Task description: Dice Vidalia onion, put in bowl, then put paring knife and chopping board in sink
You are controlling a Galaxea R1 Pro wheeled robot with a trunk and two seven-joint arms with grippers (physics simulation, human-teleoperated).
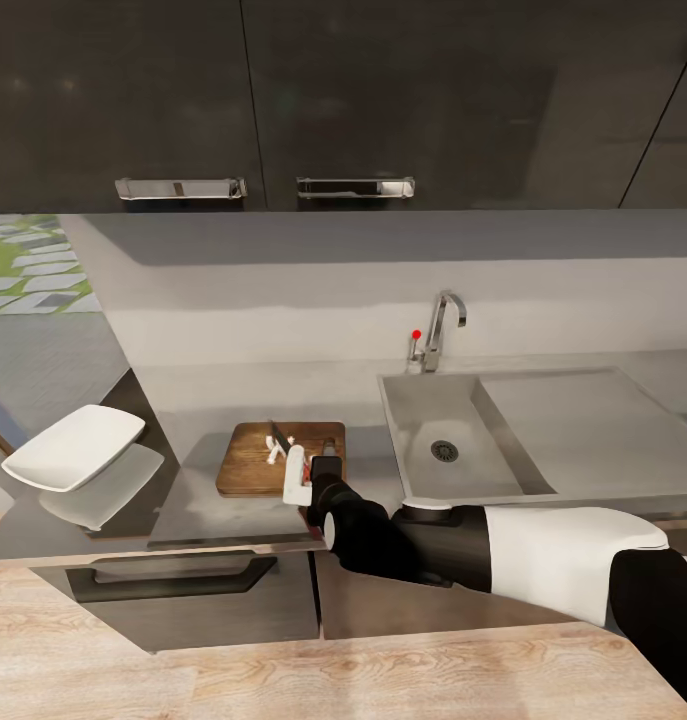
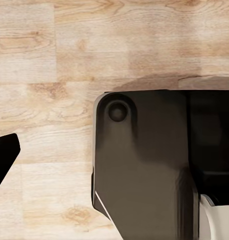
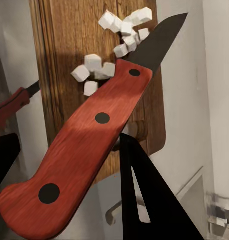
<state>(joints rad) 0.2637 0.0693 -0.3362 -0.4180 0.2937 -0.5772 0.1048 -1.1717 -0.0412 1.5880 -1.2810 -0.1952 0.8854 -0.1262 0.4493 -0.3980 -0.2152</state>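
One chopping board (image 1: 251,462) on grey tabletop (image 1: 183,500), pale diced onion (image 1: 276,452) on it; one bowl (image 1: 73,447) well left, one sink (image 1: 453,445) right. Left wrist: wood floor (image 2: 44,60), left pincer state can't tell. Right wrist: right pincer (image 3: 69,165) clenched on one paring knife (image 3: 89,145), blade over approx 12 cubes.

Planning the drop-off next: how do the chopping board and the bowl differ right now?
The chopping board is brown wood, flat and rectangular; the bowl is white with flaring sides. The board carries diced onion; the bowl looks empty. The board lies next to the sink; the bowl sits farther left. Both rest on the countertop.
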